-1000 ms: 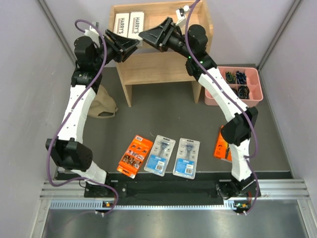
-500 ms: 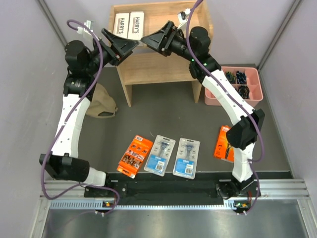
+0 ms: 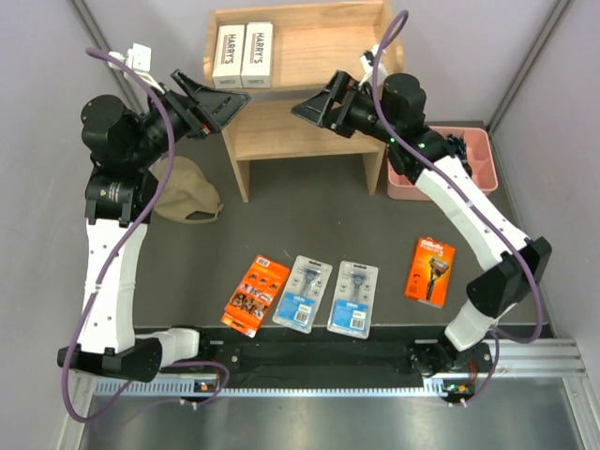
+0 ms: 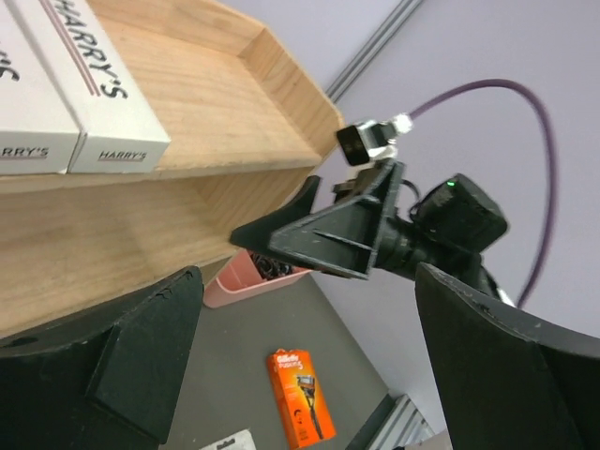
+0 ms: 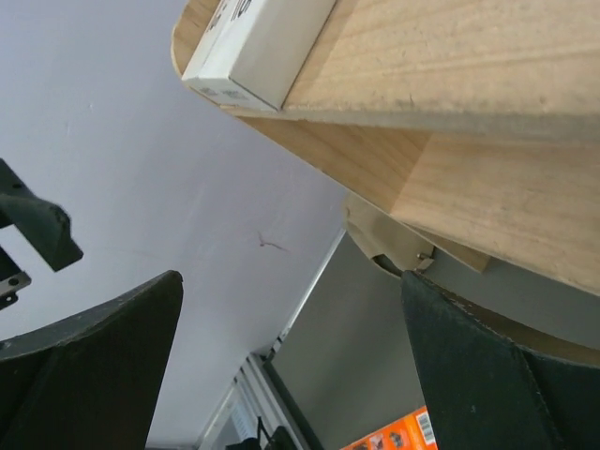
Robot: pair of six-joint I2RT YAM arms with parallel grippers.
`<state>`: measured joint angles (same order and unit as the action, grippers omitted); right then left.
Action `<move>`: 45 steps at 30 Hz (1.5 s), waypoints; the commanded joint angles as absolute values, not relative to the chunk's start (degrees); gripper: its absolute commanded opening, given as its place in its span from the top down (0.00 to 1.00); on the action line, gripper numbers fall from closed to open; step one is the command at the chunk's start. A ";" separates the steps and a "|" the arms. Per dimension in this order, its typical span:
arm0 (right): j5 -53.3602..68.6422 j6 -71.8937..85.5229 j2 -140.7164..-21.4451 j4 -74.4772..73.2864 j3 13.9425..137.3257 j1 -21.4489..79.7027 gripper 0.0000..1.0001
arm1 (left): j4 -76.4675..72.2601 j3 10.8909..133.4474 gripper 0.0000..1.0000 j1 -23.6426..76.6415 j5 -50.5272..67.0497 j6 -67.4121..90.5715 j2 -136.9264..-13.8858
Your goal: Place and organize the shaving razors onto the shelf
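Our left end effector (image 3: 225, 103) and right end effector (image 3: 314, 103) gape empty beside the shelf (image 3: 309, 141). Two white boxes (image 3: 242, 56) sit on its top tier, and four packs (image 3: 305, 292) lie on the bench (image 3: 309, 225). Swinging down carelessly, we risk clipping the shelf's edge.

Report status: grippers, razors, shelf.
Left gripper, right gripper open, empty, before shelf. Two white boxes on top tier. Four packs on table. Tan cap beside shelf, not blocking.

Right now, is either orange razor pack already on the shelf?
No, the left orange pack and the right orange pack lie on the dark table, while the shelf shows only two white boxes.
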<state>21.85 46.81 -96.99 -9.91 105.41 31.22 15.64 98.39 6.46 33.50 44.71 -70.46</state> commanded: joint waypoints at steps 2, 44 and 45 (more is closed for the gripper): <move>18.46 40.79 -86.76 -12.82 100.47 30.50 0.01 | 20.47 98.79 0.01 6.50 33.05 40.78 -70.75; 12.57 45.79 -52.92 -16.08 36.50 30.59 0.01 | 26.19 58.10 0.04 37.52 7.39 33.84 -75.93; 12.66 46.31 -52.21 -16.08 35.43 30.59 0.01 | 26.45 57.40 0.05 38.83 6.95 33.75 -76.37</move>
